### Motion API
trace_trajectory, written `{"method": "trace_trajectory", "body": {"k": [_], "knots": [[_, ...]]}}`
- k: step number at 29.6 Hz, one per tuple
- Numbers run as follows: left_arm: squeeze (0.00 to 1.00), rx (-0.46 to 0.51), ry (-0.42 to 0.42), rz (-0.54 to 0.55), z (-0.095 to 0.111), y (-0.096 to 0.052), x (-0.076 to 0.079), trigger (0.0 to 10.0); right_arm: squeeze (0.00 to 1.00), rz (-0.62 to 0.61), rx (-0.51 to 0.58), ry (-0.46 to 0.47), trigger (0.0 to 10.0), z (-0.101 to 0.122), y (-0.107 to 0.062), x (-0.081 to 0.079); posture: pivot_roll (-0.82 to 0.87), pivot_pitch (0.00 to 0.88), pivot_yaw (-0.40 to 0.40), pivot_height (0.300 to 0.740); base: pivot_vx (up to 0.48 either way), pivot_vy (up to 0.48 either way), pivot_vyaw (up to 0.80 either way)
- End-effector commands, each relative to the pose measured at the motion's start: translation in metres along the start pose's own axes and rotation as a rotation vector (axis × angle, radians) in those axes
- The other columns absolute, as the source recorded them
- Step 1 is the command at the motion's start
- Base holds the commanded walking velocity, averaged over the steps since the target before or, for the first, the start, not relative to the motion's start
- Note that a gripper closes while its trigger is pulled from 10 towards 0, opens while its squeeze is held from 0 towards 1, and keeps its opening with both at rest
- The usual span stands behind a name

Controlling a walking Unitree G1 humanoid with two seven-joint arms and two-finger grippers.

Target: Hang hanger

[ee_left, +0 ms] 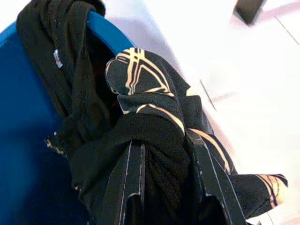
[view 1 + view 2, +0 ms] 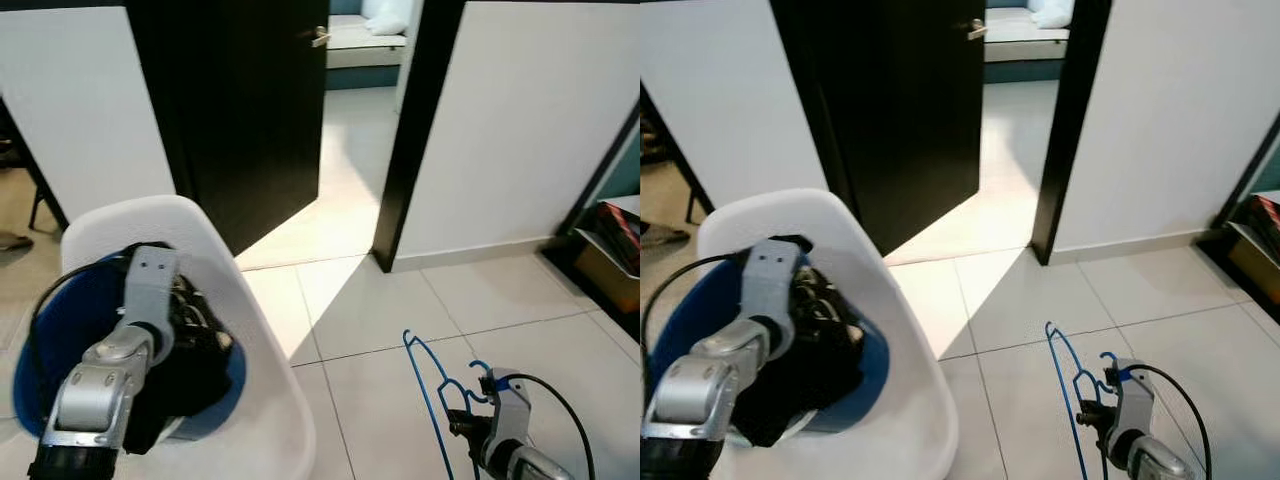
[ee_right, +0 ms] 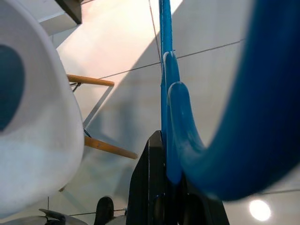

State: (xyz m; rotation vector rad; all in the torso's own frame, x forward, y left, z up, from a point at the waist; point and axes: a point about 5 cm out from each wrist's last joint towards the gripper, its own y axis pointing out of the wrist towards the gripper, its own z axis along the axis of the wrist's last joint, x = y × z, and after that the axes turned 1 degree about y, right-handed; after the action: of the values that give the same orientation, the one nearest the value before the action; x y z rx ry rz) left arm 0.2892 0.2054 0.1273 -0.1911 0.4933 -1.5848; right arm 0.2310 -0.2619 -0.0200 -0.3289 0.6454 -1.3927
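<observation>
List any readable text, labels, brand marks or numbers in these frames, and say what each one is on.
No text can be read.
The small tag sewn on the black garment held by the left hand: too small and blurred to read.
The garment's tan lines are a pattern, not lettering.
The blue hanger in the right hand, the white chair and the dark door carry no markings.

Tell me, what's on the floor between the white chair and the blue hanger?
Nothing: in the left eye view, bare tiled floor separates the white chair from the blue hanger.
</observation>
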Motion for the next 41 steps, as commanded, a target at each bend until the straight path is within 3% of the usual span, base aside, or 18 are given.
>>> {"method": "trace_trajectory", "body": {"k": [1, 4, 5, 6, 7, 8, 9, 10, 14, 15, 33, 34, 36, 37, 39, 40, 41], "knots": [[0.0, 0.044, 0.058, -0.072, 0.009, -0.005, 0.01, 0.6, 0.0, -0.006, -0.003, -0.005, 10.0, -0.001, 0.0, 0.0, -0.01, 0.0, -0.021, 0.74, 0.0, 0.0, 0.0], [0.0, 0.008, 0.097, -0.144, 0.002, -0.006, 0.019, 0.7, 0.0, -0.006, -0.005, -0.005, 10.0, -0.001, 0.0, 0.0, -0.01, 0.0, -0.021, 0.74, 0.0, 0.0, 0.0], [0.0, -0.025, 0.124, -0.175, -0.003, -0.007, 0.023, 2.9, 0.0, -0.006, -0.006, -0.004, 10.0, -0.001, 0.0, 0.0, -0.01, 0.0, -0.023, 0.74, 0.0, 0.0, 0.0], [0.0, -0.045, 0.142, -0.191, -0.006, -0.008, 0.025, 2.9, 0.0, -0.007, -0.007, -0.004, 10.0, -0.001, 0.0, 0.0, -0.01, 0.0, -0.023, 0.74, 0.0, 0.0, 0.0], [0.0, -0.067, 0.158, -0.198, -0.009, -0.009, 0.026, 5.0, 0.0, -0.007, -0.008, -0.004, 10.0, -0.001, 0.0, 0.0, -0.01, 0.0, -0.023, 0.74, 0.0, 0.0, 0.0], [0.0, -0.081, 0.168, -0.201, -0.011, -0.009, 0.026, 5.0, 0.0, -0.007, -0.009, -0.004, 10.0, -0.001, 0.0, 0.0, -0.01, 0.0, -0.023, 0.74, 0.0, 0.0, 0.0], [0.0, -0.086, 0.172, -0.198, -0.011, -0.009, 0.025, 5.9, 0.0, -0.007, -0.01, -0.004, 10.0, -0.001, 0.0, 0.0, -0.01, 0.0, -0.023, 0.74, 0.0, 0.0, 0.0], [0.0, -0.083, 0.183, -0.19, -0.011, -0.009, 0.024, 10.0, 0.0, -0.007, -0.011, -0.004, 10.0, -0.001, 0.0, 0.0, -0.01, 0.0, -0.023, 0.74, 0.0, 0.0, 0.0], [0.0, -0.081, 0.176, -0.173, -0.01, -0.009, 0.02, 10.0, 0.0, -0.007, -0.012, -0.003, 10.0, -0.001, 0.0, 0.0, 0.0, 0.0, -0.024, 0.74, 0.0, 0.0, 0.0], [1.0, -0.086, 0.177, -0.162, -0.011, -0.009, 0.018, 10.0, 0.0, -0.008, -0.012, -0.003, 10.0, -0.001, 0.0, 0.0, 0.0, 0.0, -0.024, 0.74, 0.0, 0.0, 0.0], [1.0, -0.133, 0.158, -0.186, -0.013, -0.013, 0.017, 10.0, 0.0, -0.005, -0.02, -0.002, 10.0, -0.002, 0.0, 0.0, -0.01, 0.0, -0.026, 0.74, 0.0, 0.0, 0.0], [0.92, -0.21, 0.144, -0.205, -0.026, -0.013, 0.019, 10.0, 0.0, -0.005, -0.02, -0.001, 10.0, -0.002, 0.0, 0.0, -0.01, 0.0, -0.024, 0.74, 0.0, 0.0, 0.0], [0.92, -0.238, 0.136, -0.216, -0.031, -0.013, 0.021, 10.0, 0.0, -0.006, -0.019, -0.001, 10.0, -0.002, 0.0, 0.0, -0.01, 0.0, -0.024, 0.74, 0.0, 0.0, 0.0], [0.0, -0.27, 0.083, -0.223, -0.038, -0.012, 0.022, 10.0, 0.0, -0.005, -0.018, -0.001, 10.0, -0.002, 0.0, 0.0, -0.01, 0.0, -0.022, 0.74, 0.0, 0.0, 0.0], [0.0, -0.27, 0.083, -0.223, -0.038, -0.012, 0.022, 10.0, 0.0, -0.005, -0.018, -0.001, 10.0, -0.002, 0.0, 0.0, -0.01, 0.0, -0.022, 0.74, 0.0, 0.0, 0.0], [0.0, -0.288, 0.045, -0.226, -0.042, -0.011, 0.023, 10.0, 0.0, -0.005, -0.017, -0.001, 10.0, -0.002, 0.0, 0.0, -0.01, 0.0, -0.022, 0.74, 0.0, 0.0, 0.0], [0.0, -0.327, -0.094, -0.221, -0.055, -0.004, 0.025, 10.0, 0.0, -0.004, -0.015, -0.002, 10.0, -0.002, 0.0, 0.0, -0.01, 0.0, -0.022, 0.74, 0.0, 0.0, 0.0]]}}
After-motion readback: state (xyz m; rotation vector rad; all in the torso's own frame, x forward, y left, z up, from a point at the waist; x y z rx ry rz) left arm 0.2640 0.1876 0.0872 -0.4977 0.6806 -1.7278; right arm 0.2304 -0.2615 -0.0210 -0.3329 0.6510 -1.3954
